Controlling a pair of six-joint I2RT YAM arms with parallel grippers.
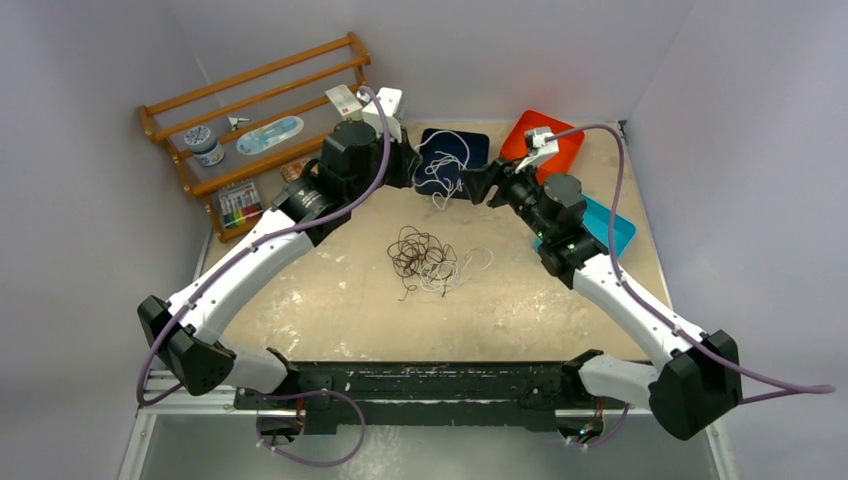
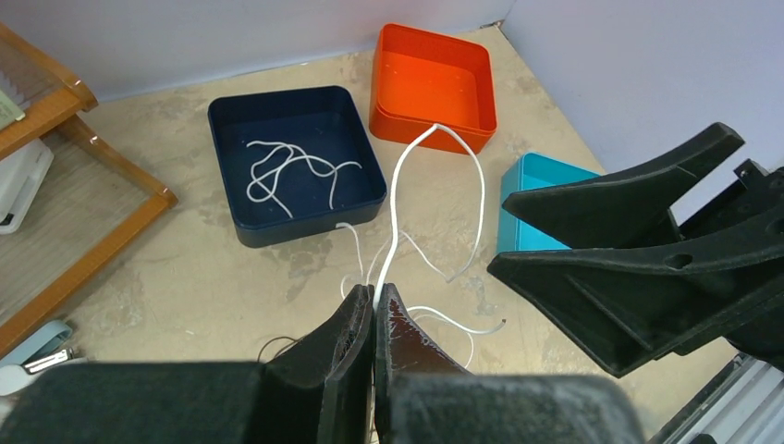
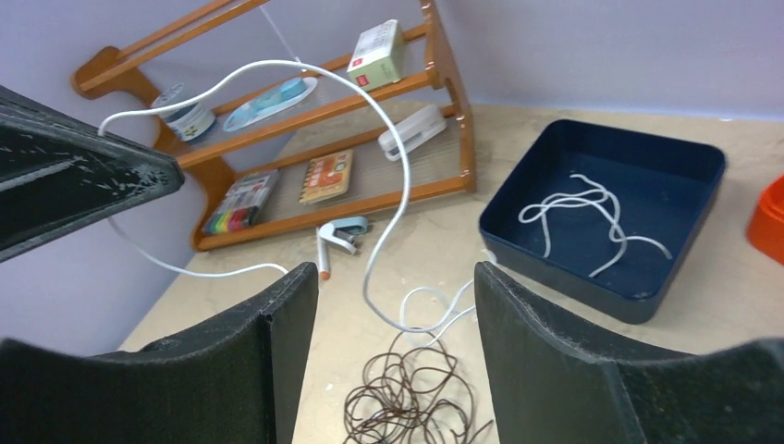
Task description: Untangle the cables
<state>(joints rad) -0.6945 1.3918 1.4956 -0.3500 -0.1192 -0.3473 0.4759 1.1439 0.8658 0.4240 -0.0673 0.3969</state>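
Observation:
The cables form a knot [image 1: 424, 258] of dark brown and white cords in the middle of the table. The brown loops [image 3: 416, 407] lie below my right gripper [image 3: 398, 296], which is open and empty above them. My left gripper [image 2: 376, 298] is shut on a white cable [image 2: 396, 199] and holds it lifted. That cable arcs up and falls back toward the knot, and it also shows in the right wrist view [image 3: 370, 102]. In the top view the left gripper [image 1: 412, 168] and right gripper [image 1: 478, 185] face each other near the navy tray [image 1: 478, 140]. Another white cable [image 2: 287, 171] lies loose inside that tray.
An orange tray [image 1: 570, 150] and a teal tray [image 1: 618, 230] stand at the back right. A wooden rack [image 1: 250, 110] with small items stands at the back left. A stapler [image 3: 344, 231] and a pen lie on the table by the rack. Walls close in on both sides.

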